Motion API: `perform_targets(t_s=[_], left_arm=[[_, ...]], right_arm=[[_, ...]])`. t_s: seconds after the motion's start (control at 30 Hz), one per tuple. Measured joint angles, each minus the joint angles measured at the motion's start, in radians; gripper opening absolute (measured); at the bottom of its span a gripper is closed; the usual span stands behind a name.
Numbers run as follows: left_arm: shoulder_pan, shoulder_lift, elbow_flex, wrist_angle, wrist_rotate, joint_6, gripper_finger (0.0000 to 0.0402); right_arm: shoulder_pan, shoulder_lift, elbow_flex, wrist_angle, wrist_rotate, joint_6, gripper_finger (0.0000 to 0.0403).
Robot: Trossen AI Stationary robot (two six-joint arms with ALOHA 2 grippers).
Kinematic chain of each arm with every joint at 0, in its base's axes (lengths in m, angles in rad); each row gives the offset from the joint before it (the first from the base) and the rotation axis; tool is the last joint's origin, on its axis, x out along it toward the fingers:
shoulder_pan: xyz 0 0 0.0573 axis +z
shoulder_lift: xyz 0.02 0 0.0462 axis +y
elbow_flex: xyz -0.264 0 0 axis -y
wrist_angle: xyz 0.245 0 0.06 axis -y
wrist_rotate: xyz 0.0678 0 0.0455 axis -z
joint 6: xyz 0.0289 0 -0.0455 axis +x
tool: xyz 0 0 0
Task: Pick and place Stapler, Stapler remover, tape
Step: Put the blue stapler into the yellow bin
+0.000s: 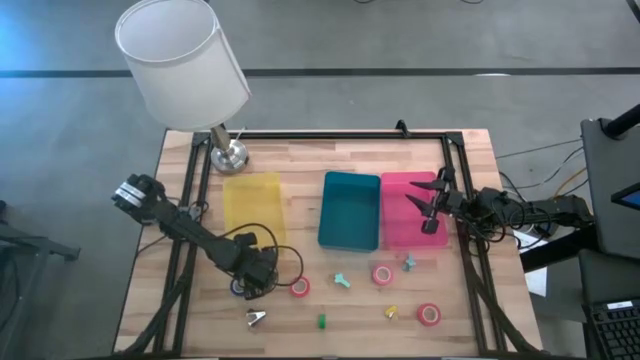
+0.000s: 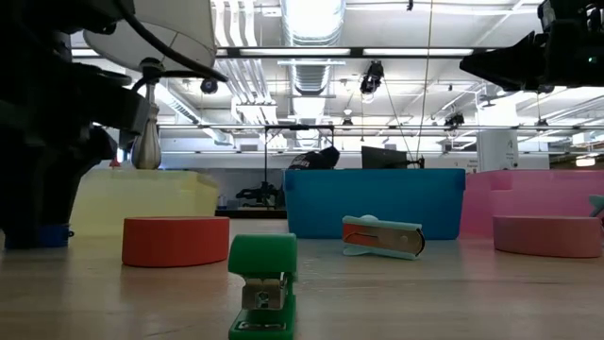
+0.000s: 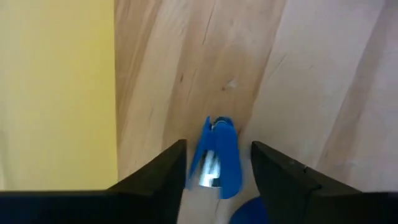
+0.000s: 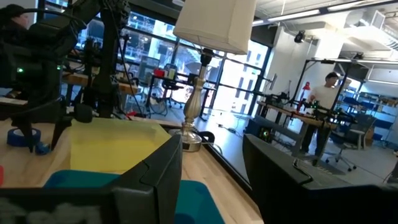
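Blue stapler (image 3: 216,158) lies on the bare table (image 3: 298,81) between the jaws of the left gripper (image 3: 217,171), which stand apart to either side of it, not yet touching. Blue tape (image 3: 252,211) shows just beside it, cut off at the frame edge. Yellow tray (image 3: 56,93) lies close on one side.

We judge the stapler small, light, stiff, with slick plastic sides; best pinched across its narrow body near the middle.

From above, the arm hides the stapler and part of the tape. We cannot tell whether the fingers reach the table.

Right gripper (image 1: 432,205) hangs over the pink tray (image 1: 400,235), jaws apart and empty.
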Motion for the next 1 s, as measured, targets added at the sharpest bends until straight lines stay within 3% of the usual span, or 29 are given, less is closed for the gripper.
perform_targets(t_s=[0.3, 0.7, 1.0], left_arm=[[0.0, -0.001, 0.001, 0.002, -0.002, -0.006, 0.0076], [0.0, -0.002, 0.163, -0.045, -0.036, 0.075, 0.0083], [0.01, -0.002, 0.348, -0.378, -0.283, 0.156, 0.0086]], right_arm=[[0.0, 0.0, 0.0, 0.0, 0.0, 0.0, 0.0166], [0.0, 0.0, 0.0, 0.0, 0.0, 0.0, 0.0166], [0.0, 0.0, 0.0, 0.0, 0.0, 0.0, 0.0166]])
